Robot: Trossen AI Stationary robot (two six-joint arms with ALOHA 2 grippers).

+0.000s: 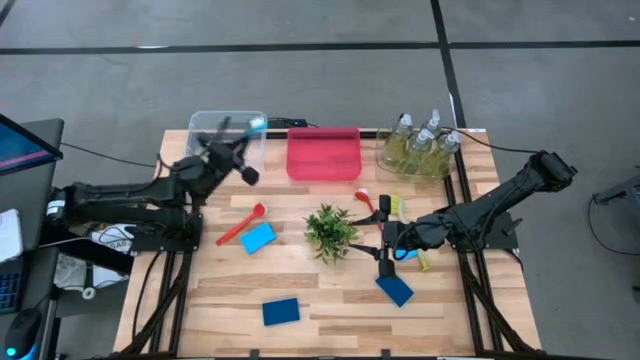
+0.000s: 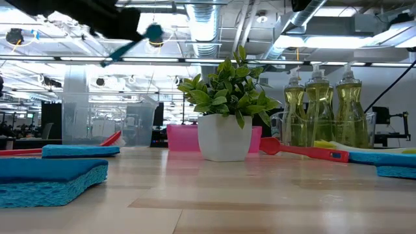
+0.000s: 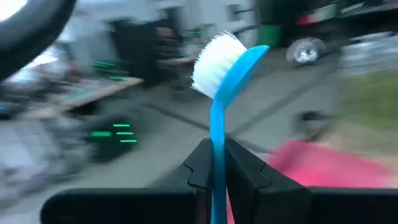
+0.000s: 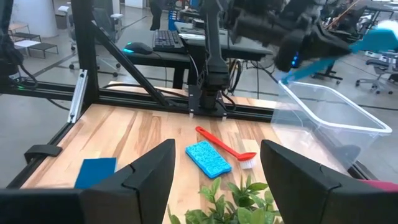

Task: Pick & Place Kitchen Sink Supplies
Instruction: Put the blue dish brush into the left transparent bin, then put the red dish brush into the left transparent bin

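My left gripper is raised over the near edge of an empty clear bin at the back left, shut on a blue brush with white bristles. A red brush and a blue sponge lie on the table below it. Right of the plant, my right gripper hovers open, holding nothing. Around it lie a red brush, a yellow brush and a blue sponge. Another blue sponge lies near the front. Pump bottles stand in a clear bin at the back right. My left gripper pinches the blue brush's handle between its two fingers. The handle runs out past the fingertips, and the bristle head is at the far end. The brush is lifted clear of the table, slanting upward above the clear bin.
A pink bin sits at the back middle between the two clear bins. A small potted plant stands at the table's centre, close to my right gripper. Bare wood lies along the front edge.
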